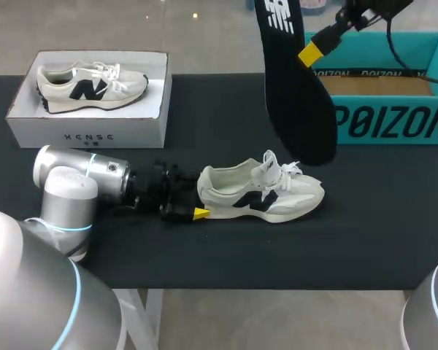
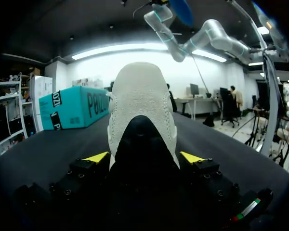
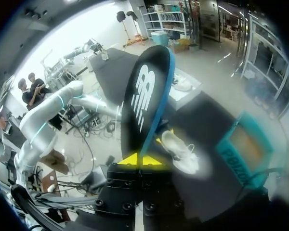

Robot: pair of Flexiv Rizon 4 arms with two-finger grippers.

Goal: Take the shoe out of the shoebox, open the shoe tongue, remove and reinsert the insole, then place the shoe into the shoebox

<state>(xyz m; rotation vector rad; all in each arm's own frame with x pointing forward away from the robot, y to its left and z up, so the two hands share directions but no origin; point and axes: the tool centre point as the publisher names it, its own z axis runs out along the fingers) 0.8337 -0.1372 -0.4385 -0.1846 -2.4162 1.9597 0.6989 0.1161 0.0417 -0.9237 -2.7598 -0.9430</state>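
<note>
Counting two shoes (image 1: 263,195) (image 1: 91,82), one insole (image 1: 296,95)

Robotics lab, manipulation test station. Two grey robot arms with cyan-lit joint rings work one black counter (image 1: 204,109): left arm (image 1: 66,186) low along it, right arm (image 1: 361,13) raised above it. Black cable (image 1: 391,52) hangs off right arm. Right arm holds black insole (image 1: 296,95) over counter. Props laid out for a trial: white shoebox (image 1: 87,131) with boxed shoe (image 1: 87,82), open teal shoebox (image 1: 394,124), shoe (image 1: 277,200) on bare counter.
</note>
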